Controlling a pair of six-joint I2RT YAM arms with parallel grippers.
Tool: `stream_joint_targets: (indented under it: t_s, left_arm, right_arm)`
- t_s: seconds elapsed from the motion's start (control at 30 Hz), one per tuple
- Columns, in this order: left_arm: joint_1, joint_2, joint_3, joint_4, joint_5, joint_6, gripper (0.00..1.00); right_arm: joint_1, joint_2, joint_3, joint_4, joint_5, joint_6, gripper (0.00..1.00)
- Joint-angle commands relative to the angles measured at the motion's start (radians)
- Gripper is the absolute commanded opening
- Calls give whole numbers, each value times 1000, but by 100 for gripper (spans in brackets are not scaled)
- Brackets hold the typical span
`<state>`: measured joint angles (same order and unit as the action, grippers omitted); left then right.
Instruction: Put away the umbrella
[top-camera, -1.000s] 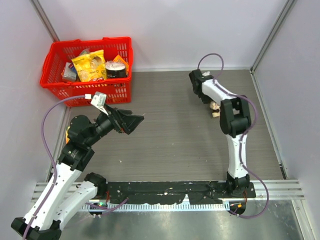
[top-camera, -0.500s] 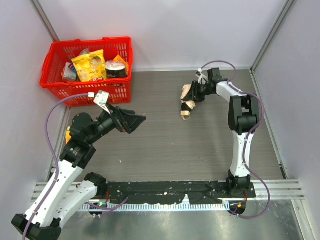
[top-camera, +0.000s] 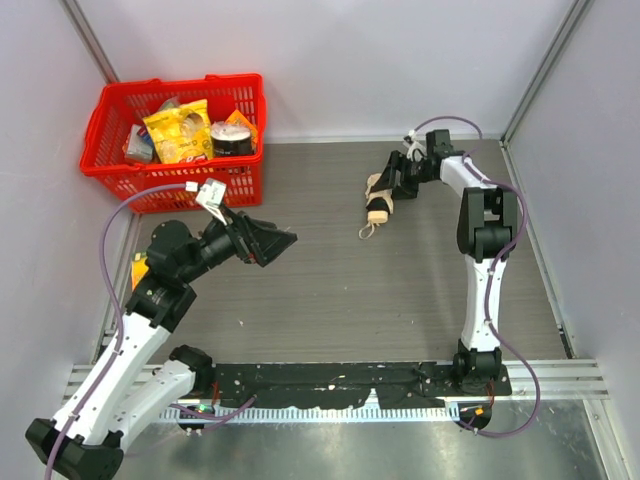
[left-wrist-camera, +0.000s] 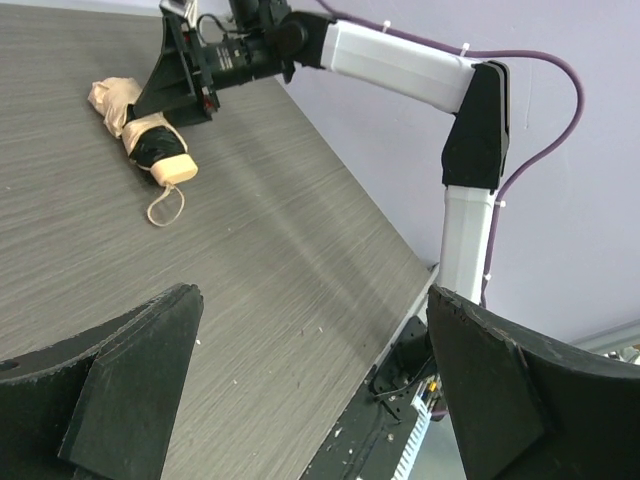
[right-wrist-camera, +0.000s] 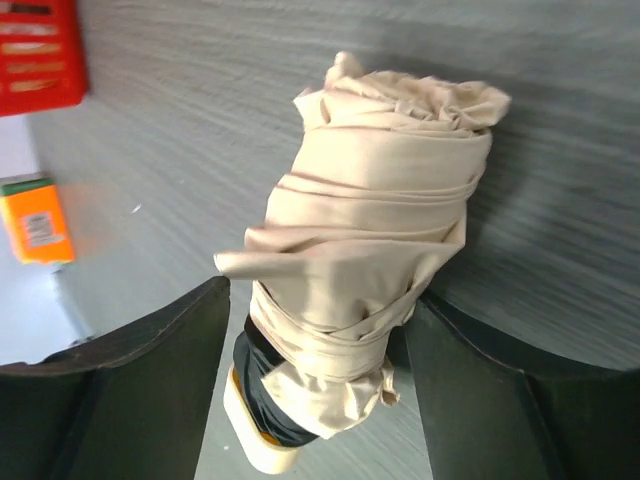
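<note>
Right gripper (right-wrist-camera: 320, 297) open astride umbrella (right-wrist-camera: 365, 240), left gripper (left-wrist-camera: 312, 296) wide, empty, crumpled beige canopy (right-wrist-camera: 400, 170), cream handle (right-wrist-camera: 256, 446)

Right wrist view: I see the basket (right-wrist-camera: 35, 55) cut off upper left, the orange box (right-wrist-camera: 38, 220) blurred at the left edge, my right pincer (right-wrist-camera: 318, 300) with its fingers (right-wrist-camera: 130, 370) cropped at the bottom.
</note>
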<state>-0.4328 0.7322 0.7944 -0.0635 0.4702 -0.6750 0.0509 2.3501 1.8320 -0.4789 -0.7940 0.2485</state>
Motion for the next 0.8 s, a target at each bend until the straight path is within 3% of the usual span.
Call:
stream_joint_targets:
  t_s: [0.0,0.13,0.43,0.63,0.77]
  left_arm:
    - [-4,18,2,57,47,-31,98]
    - [-4,35,-3,94,58,-52,98]
    - [-3,59,-9,88,47,-58,98]
    - [-4,44,-17,83,27,-69,98]
    - [-4,1,-53,96,-25,-80,100]
  right_arm:
    - [-5,1,151,-215,180,-130,75]
    - [4,-50,153,-234,288,-144,76]
    - [47,-330,-105,-147,511,-62,76]
    - [125,-627,-368,-63,728,30,76]
    - [263,-929,-588,20,916,75,76]
